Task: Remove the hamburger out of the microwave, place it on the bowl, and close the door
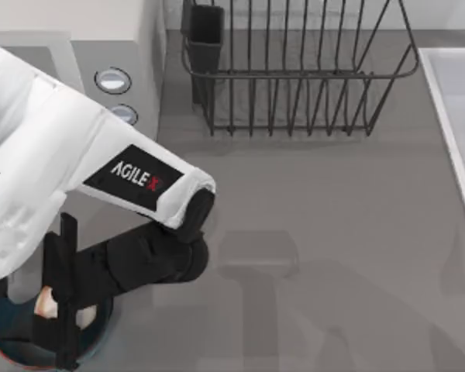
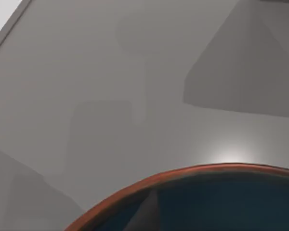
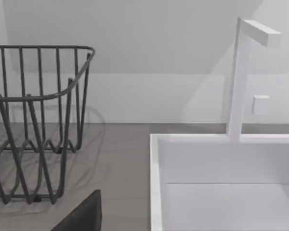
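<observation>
From above, the left gripper [image 1: 62, 306] hangs over the bowl [image 1: 8, 353] at the table's lower left, its fingers closed on the hamburger [image 1: 45, 302] — the microwave [image 1: 116, 46] stands behind, upper left.

The left wrist view shows the bowl's reddish rim [image 2: 183, 174] and teal inside.

The right wrist view — a wire dish rack [image 3: 38, 120] beside a white sink [image 3: 221, 183].

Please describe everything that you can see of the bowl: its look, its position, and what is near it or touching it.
The bowl is round and shallow, dark teal-blue inside, with a thin reddish-brown rim, smooth like glazed ceramic. It stands upright on the grey table at the lower left of the top view, in front of the microwave. The left gripper hangs over it and hides much of it, with the pale hamburger between its fingers. Whether the hamburger touches the bowl cannot be told.
</observation>
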